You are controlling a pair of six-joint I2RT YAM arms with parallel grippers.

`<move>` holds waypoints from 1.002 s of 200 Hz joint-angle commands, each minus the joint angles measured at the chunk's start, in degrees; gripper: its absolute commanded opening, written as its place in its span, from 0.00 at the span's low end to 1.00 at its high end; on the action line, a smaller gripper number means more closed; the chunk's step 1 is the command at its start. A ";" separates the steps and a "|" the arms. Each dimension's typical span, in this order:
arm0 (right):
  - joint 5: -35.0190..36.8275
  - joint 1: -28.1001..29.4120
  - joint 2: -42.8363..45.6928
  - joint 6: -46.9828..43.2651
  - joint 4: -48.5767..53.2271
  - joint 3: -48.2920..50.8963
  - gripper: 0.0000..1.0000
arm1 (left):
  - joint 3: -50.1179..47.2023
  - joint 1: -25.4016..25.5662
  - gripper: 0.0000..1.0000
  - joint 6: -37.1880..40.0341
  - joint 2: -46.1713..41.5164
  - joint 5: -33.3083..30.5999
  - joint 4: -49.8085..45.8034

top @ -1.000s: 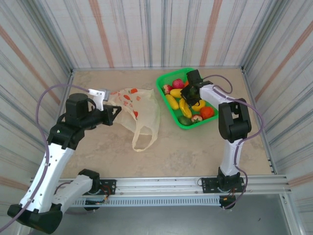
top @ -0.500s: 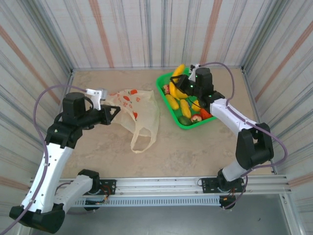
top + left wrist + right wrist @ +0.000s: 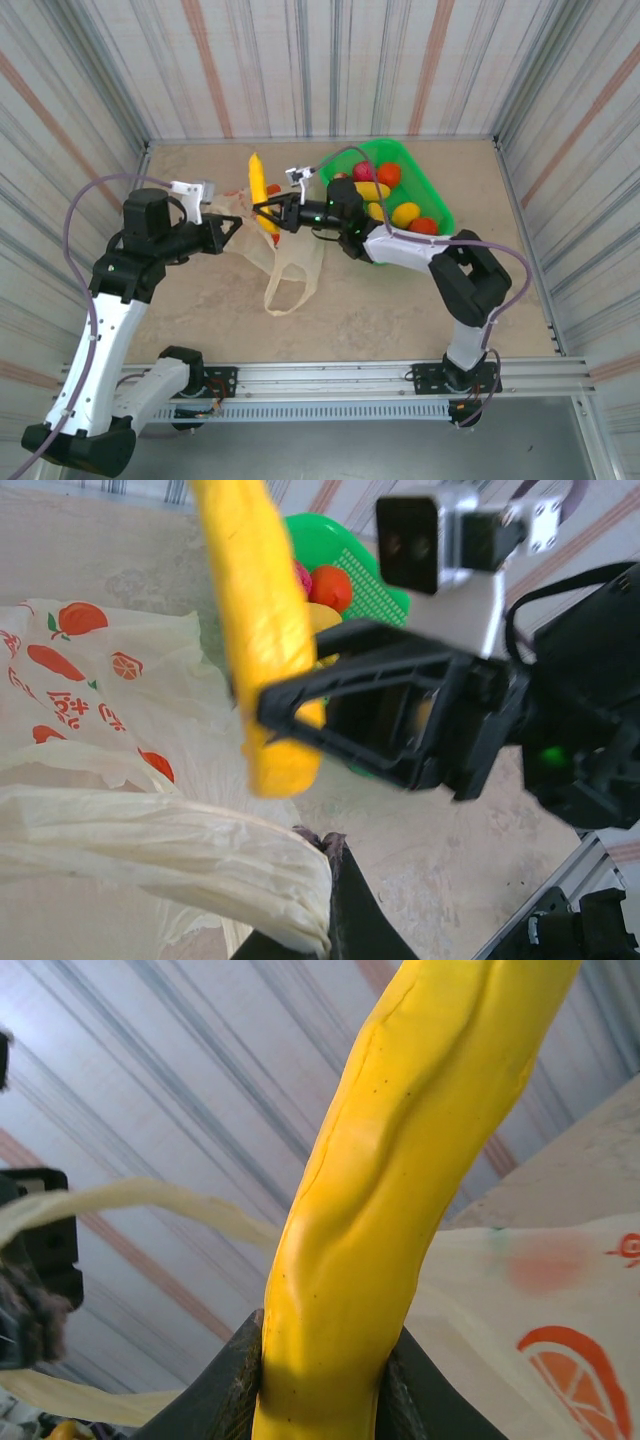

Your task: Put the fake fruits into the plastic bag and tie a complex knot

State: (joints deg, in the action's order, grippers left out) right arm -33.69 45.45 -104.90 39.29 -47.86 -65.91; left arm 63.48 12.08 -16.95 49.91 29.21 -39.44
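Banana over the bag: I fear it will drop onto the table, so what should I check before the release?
1. Right jaws' grip on the banana: ok, clamped near its lower end, banana upright.
2. Left jaws' hold on the bag: ok, shut on bunched plastic.
3. The banana above the bag: ok in the top view.
4. The bag's mouth open beneath the banana: cannot tell; no opening shows.
5. The two pairs of jaws apart: ok, close but not touching.
6. The other fruit inside the green basket: ok.
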 commanded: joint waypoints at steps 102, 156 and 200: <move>10.79 6.27 -11.99 0.07 -26.67 1.28 0.10 | 5.26 -0.30 0.00 -1.86 0.88 4.10 0.99; 13.80 8.15 -11.24 -16.94 -17.70 5.23 0.10 | 9.89 -0.30 0.00 -0.21 1.91 3.22 -0.65; 25.72 7.95 -5.30 -38.21 -5.04 8.35 0.08 | 19.31 1.03 0.00 3.83 4.88 -0.75 -6.07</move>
State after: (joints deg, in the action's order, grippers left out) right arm -16.19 53.98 -115.20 17.52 -60.88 -59.00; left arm 77.82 12.16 -16.71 54.13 31.07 -41.74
